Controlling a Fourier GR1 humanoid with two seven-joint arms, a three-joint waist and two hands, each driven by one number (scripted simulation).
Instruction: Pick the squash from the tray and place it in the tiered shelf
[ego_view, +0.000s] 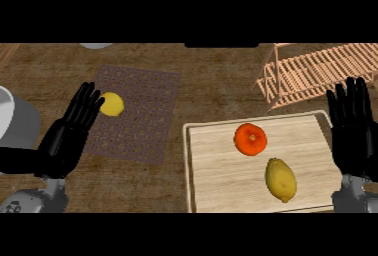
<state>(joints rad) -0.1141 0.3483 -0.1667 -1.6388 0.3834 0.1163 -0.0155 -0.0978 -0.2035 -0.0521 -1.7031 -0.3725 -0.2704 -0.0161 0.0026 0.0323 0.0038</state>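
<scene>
elongated yellow squash (281, 180) lying on pale wooden tray (214, 170), below round orange fruit (250, 139) | slatted wooden tiered shelf (314, 70) at upper right of brown table (214, 85) | left black hand (74, 127) open, fingers straight, beside small yellow lemon (113, 104) on dark mat (148, 120) | right black hand (354, 130) open at right edge

The left hand (70, 131) was glossy black all over, with long slim segmented fingers running from a broad black palm, and it joined a grey forearm (33, 200) through a narrower grey wrist. That forearm carried a small round dark marking near the lower corner. The right hand (353, 131) had the same black, ridged look and sat on a matching grey wrist (353, 196).
</scene>
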